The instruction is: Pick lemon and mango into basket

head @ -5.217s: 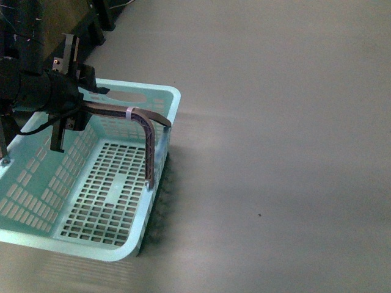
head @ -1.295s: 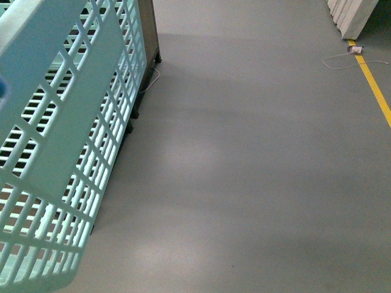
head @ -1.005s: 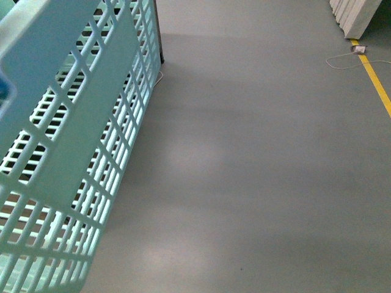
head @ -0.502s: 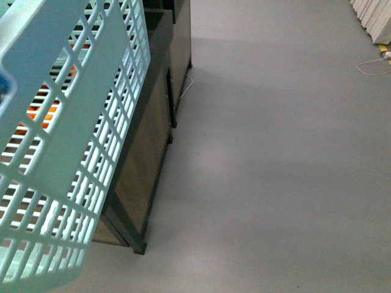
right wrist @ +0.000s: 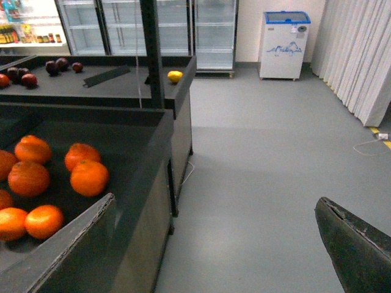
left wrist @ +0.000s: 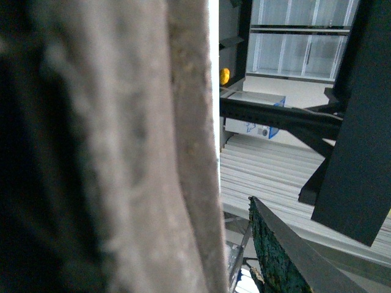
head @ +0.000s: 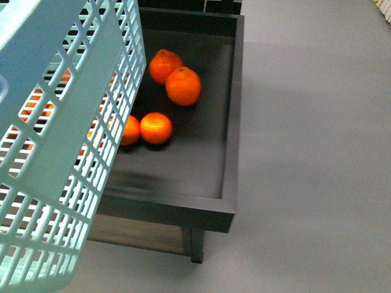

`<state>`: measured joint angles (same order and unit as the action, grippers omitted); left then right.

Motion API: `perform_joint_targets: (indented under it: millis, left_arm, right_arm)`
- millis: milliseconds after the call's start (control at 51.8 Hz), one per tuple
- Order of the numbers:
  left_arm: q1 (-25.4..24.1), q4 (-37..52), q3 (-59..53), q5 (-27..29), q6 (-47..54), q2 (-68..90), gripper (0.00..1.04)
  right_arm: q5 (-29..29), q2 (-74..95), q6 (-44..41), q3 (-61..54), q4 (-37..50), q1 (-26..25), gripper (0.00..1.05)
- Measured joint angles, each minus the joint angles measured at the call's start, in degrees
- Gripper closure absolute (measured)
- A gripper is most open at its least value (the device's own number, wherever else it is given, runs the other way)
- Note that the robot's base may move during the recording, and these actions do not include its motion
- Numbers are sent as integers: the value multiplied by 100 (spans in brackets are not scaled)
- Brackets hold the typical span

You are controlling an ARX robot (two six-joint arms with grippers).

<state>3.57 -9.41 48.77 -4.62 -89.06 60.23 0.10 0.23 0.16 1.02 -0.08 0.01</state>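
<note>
Front view: basket (head: 55, 122), oranges (head: 183, 85). Both wrist views show the lemon; only the right one shows the right gripper (right wrist: 215, 204), spread wide. Left gripper (left wrist: 183, 244): grip cannot be told.

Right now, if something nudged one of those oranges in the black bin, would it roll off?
It would probably roll: the oranges look round and lie loose on a flat floor. It likely wouldn't escape, since the black bin has raised walls on the sides in view. Two oranges touch, so a push on one might shift its neighbour too.
</note>
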Motion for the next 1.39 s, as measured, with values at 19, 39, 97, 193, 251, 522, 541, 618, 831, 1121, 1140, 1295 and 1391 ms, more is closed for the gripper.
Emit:
perform_joint_targets:
  millis: [19,39,97,193,251,522,541,618,831,1121,1140,1295,1391]
  left_arm:
    - [0,0,0,2,0,0,77]
    - [0,0,0,2,0,0,77]
    - [0,0,0,2,0,0,77]
    - [0,0,0,2,0,0,77]
    - [0,2,0,-4,-4,0,77]
    - [0,2,0,-2,-2,0,77]
    - [0,2,0,-2,-2,0,77]
    - [0,2,0,0,0,0,77]
    - [0,2,0,11,7,0,77]
    - [0,0,0,9,4,0,77]
    - [0,0,0,4,4,0,77]
    - [0,2,0,0,2,0,77]
    - [0,2,0,-2,2,0,77]
  right_arm:
    - [-4,-4,0,0,0,0,9]
    - [-7,-7,2,0,0,0,9]
    - [-4,-4,0,0,0,0,9]
    - [-4,-7,0,0,0,0,9]
    - [-2,-4,0,0,0,0,9]
    - [7,-4,-2,0,0,0,9]
    - [0,-7,-2,0,0,0,9]
    - [2,-7,-2,0,0,0,9]
    - [-7,-2,-2,0,0,0,9]
    - [-13,-7,0,0,0,0,9]
    - [-7,-7,0,0,0,0,9]
    - [4,-7,-4,0,-4,0,9]
    - [-9,-4,-2,0,-2,0,9]
